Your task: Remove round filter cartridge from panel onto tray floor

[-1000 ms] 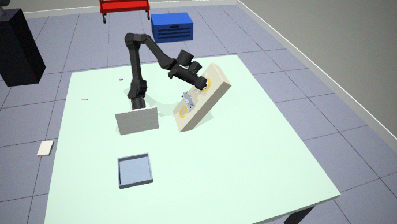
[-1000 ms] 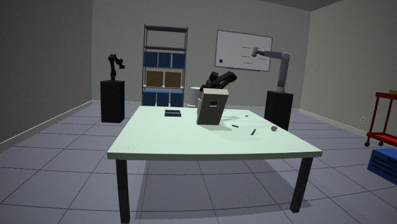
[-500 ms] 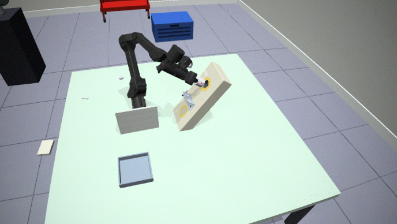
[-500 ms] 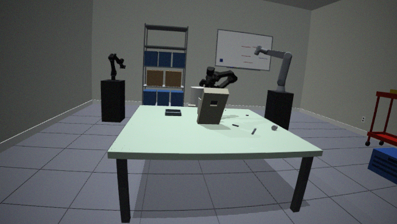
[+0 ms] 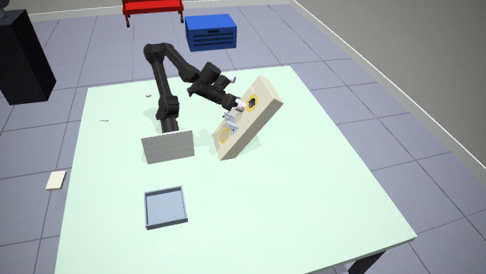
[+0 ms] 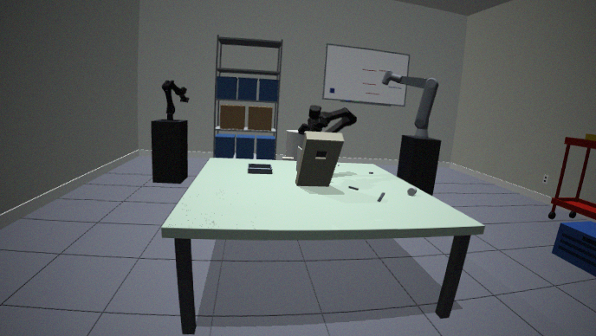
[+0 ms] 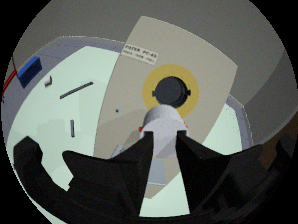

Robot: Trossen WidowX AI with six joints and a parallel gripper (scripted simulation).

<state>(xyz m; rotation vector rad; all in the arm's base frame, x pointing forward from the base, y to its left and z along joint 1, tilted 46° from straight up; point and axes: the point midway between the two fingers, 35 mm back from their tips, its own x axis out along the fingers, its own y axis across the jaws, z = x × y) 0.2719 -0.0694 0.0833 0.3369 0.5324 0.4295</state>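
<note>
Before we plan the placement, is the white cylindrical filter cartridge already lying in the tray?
No, the cartridge is between the black fingers, away from the grey-blue square tray.

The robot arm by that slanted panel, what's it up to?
The gripper is shut on the white filter, which is out of its round hole in the panel. The tray has nothing in it, so the filter still has to be set down there.

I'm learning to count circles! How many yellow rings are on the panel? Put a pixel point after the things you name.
2. One yellow ring (image 5: 248, 107) (image 7: 150, 92) circles the open hole; the other (image 5: 222, 140) is near the panel's (image 5: 244, 134) (image 7: 210, 65) lower end.
</note>
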